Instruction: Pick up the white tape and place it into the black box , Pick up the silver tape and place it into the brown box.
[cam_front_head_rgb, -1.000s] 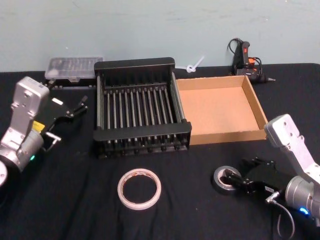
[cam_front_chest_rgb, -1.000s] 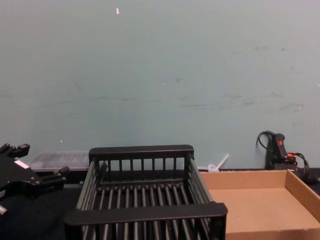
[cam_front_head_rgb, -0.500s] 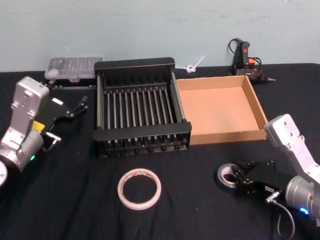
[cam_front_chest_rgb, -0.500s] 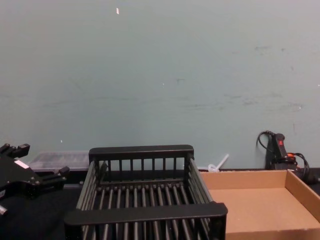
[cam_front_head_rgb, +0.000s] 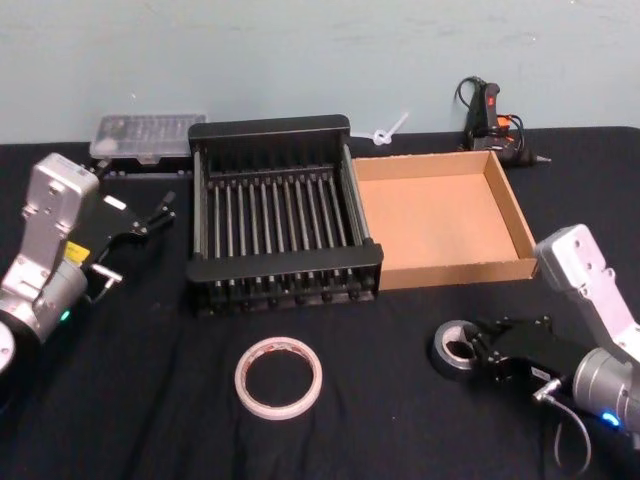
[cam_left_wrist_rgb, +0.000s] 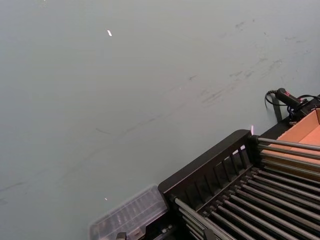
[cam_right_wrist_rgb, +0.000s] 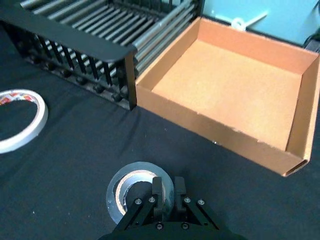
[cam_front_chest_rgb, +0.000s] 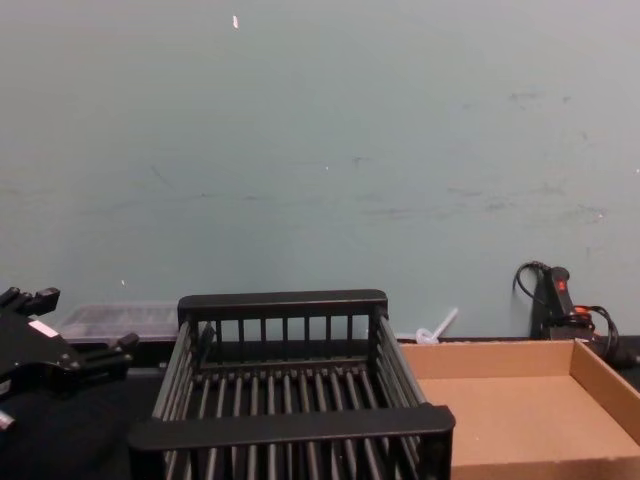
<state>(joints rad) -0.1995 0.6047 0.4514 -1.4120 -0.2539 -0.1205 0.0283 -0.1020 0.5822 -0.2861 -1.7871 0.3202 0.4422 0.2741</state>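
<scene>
The right gripper (cam_front_head_rgb: 478, 350) is low over the table (cam_front_head_rgb: 400, 420) at the near right, its fingers (cam_right_wrist_rgb: 158, 192) pinched on the wall of the silver tape (cam_front_head_rgb: 453, 348): in the right wrist view one finger sits inside the core and the other outside the near side of the roll, the two nearly together with the wall between them. The silver tape (cam_right_wrist_rgb: 136, 190) is just being lifted off the black cloth, near the front wall of the brown box (cam_front_head_rgb: 508, 205) but apart from it.

The white tape (cam_front_head_rgb: 279, 376) lies flat on the cloth near the middle, in front of the black box (cam_front_head_rgb: 270, 128) and well left of the silver tape. Nothing touches it. In the right wrist view its edge (cam_right_wrist_rgb: 20, 120) shows red print on the face.

The black box (cam_front_chest_rgb: 285, 303) and the brown box (cam_front_chest_rgb: 600, 385) stand side by side at the far middle of the table, their walls touching, black box on the left. Both hold nothing.

The left gripper (cam_front_head_rgb: 135, 225) hangs at the far left, beside the black box, with its fingers spread and holding nothing; it also shows in the chest view (cam_front_chest_rgb: 60, 350).

A clear plastic case (cam_front_head_rgb: 148, 136) lies at the far left behind the black box, and a glue gun (cam_front_head_rgb: 490, 115) stands at the far right behind the brown box.
</scene>
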